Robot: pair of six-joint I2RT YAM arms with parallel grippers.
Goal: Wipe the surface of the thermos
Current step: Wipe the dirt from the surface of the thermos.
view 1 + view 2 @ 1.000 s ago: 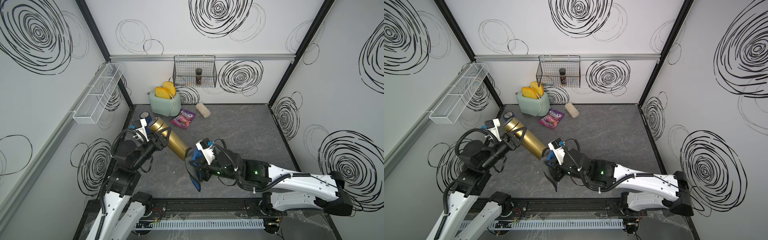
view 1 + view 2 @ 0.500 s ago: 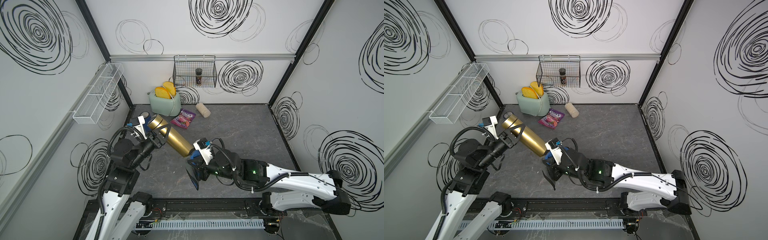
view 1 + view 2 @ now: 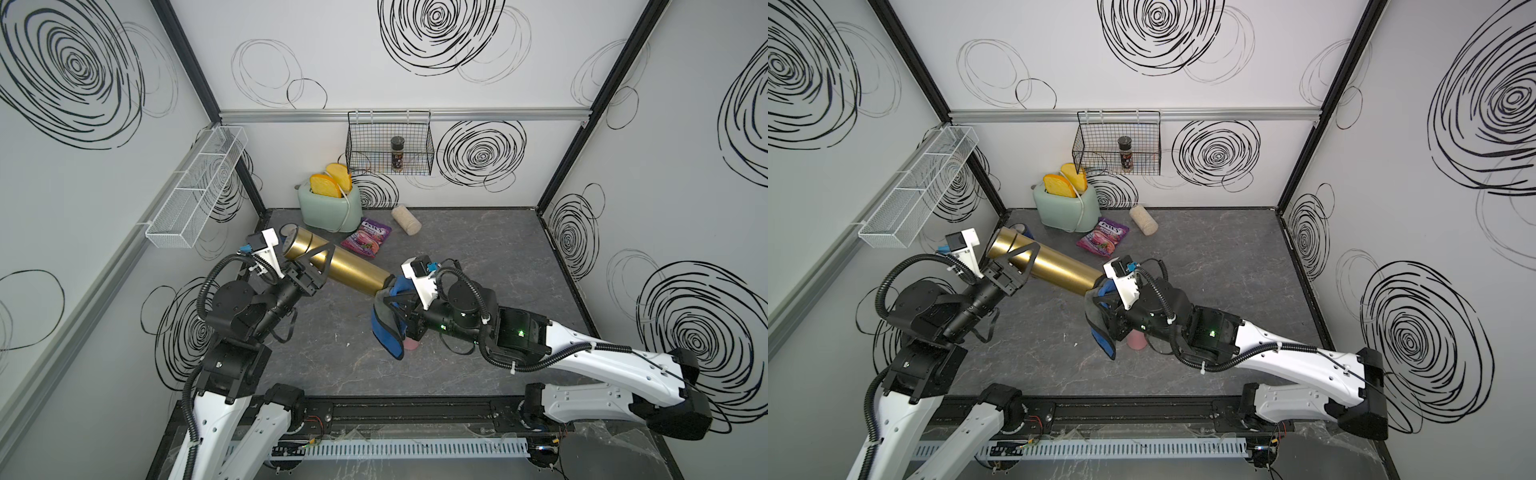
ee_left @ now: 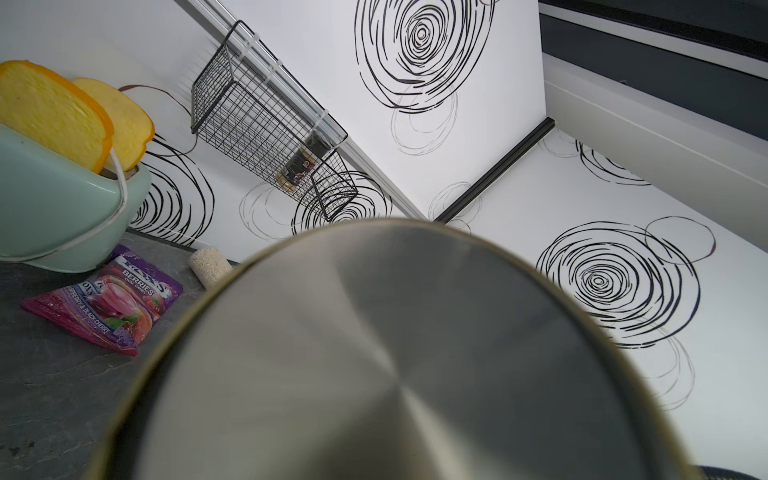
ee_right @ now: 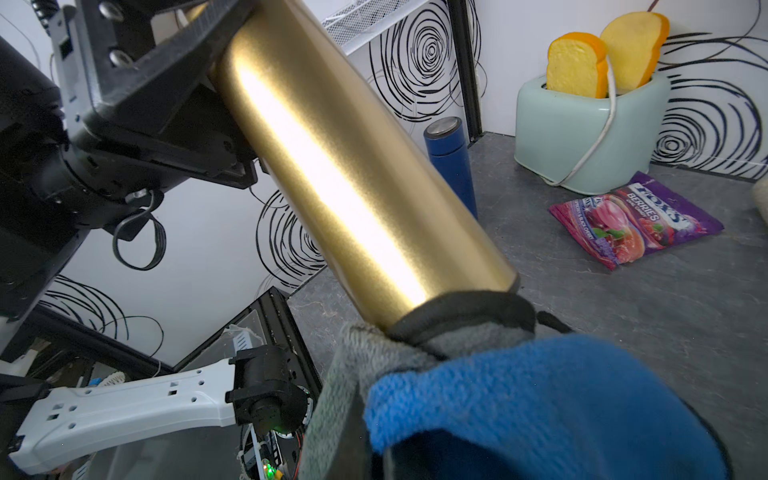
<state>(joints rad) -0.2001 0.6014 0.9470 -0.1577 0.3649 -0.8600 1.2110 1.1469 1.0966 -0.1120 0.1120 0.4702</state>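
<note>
Top views: left gripper (image 3: 312, 261) clamped tight on the gold thermos (image 3: 353, 270), slanted above the floor; right gripper (image 3: 399, 303) pinches a cloth (image 3: 388, 332) against its far end. The right wrist view alone shows a blue flask (image 5: 451, 162) clearly (mostly hidden from above).

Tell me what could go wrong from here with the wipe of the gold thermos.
1. The left claw grips the gold thermos near one end only, held aloft and tilted. Pressure from the cloth at the far end could lever it loose.
2. The cloth, pinched in the right claw, hangs loose beside the pink cup under that arm. A sweep might knock the cup over.
3. The cloth sits at the thermos's very end and may slip off.
</note>
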